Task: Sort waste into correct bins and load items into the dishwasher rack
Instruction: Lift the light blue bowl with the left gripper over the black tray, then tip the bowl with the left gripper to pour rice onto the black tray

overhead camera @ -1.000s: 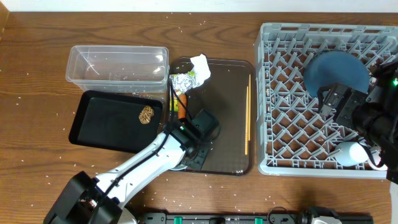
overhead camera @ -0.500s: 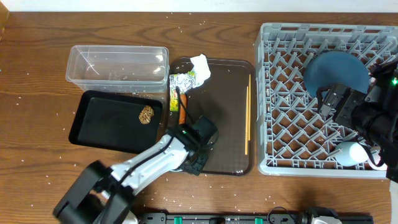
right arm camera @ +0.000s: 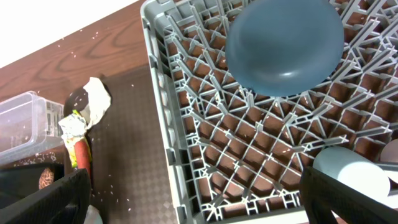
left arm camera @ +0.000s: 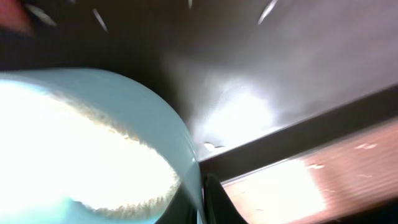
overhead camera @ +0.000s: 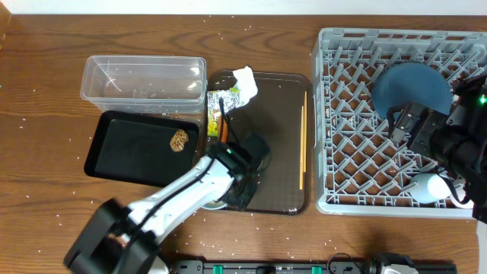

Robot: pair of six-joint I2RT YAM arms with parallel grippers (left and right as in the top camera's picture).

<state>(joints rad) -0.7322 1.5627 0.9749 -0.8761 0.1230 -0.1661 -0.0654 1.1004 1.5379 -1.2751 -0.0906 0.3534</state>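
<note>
The small light-blue bowl (left arm camera: pixel 93 137) sits in the serving tray's (overhead camera: pixel 278 114) near-left corner, close against the left fingers (left arm camera: pixel 217 205); they are closed on its rim. The dishwasher rack (overhead camera: pixel 358 183) lies rightward, under the spread, empty right fingers (right arm camera: pixel 37 199).

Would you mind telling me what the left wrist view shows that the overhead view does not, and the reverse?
Only the left wrist: the bright inside of the small light-blue bowl, close up. Only overhead: the dishwasher rack holding the large blue bowl, the clear tub, black tray and chopsticks. Both: the dark brown serving tray.
</note>
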